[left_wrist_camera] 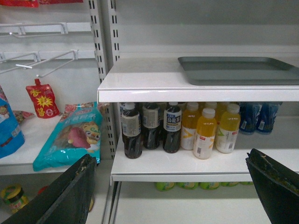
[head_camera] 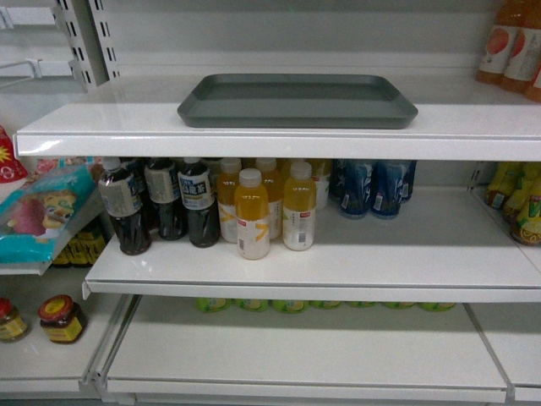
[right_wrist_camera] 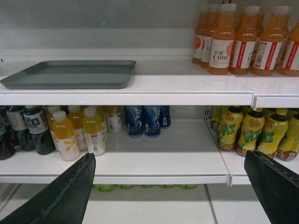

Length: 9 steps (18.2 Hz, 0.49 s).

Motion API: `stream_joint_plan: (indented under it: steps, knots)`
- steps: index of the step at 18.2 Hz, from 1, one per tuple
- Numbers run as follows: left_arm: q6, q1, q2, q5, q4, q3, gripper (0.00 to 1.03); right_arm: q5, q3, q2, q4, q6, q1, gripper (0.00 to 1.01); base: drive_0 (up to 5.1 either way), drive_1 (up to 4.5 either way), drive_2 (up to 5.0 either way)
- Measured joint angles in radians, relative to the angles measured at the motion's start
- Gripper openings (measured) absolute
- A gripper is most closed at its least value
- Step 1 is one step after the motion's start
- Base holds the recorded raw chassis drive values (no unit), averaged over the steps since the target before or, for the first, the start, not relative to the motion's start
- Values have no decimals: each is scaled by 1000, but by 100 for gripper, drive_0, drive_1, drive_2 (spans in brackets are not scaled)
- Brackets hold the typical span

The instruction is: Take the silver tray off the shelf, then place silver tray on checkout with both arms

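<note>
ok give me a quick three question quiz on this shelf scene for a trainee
1. True or false: the silver tray lies flat on the shelf, with nothing on it.
2. Which stands directly under the tray's shelf? A) dark and yellow bottles B) jars C) snack bags
3. Fill in: the left gripper and right gripper are both ____.

Key: 1 true; 2 A, the dark bottles and yellow bottles; 3 open, each below the tray and holding nothing.

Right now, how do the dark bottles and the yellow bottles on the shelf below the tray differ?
The dark bottles hold near-black liquid under white caps; the yellow bottles hold yellow-orange liquid under white caps. The dark bottles stand left, the yellow bottles right of them, one yellow bottle nearest the front edge. Both groups stand upright on the same white shelf board, under the silver tray.
</note>
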<state>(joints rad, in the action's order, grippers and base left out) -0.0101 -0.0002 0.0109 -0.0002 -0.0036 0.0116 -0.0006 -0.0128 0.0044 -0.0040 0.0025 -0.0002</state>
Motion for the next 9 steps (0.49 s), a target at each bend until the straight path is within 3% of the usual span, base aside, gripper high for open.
stream_joint_plan:
  steps: [9]
  knots:
    - [0, 0, 0, 0, -3, 0, 98, 0, 0, 0, 0, 0, 0, 98, -2, 428, -433]
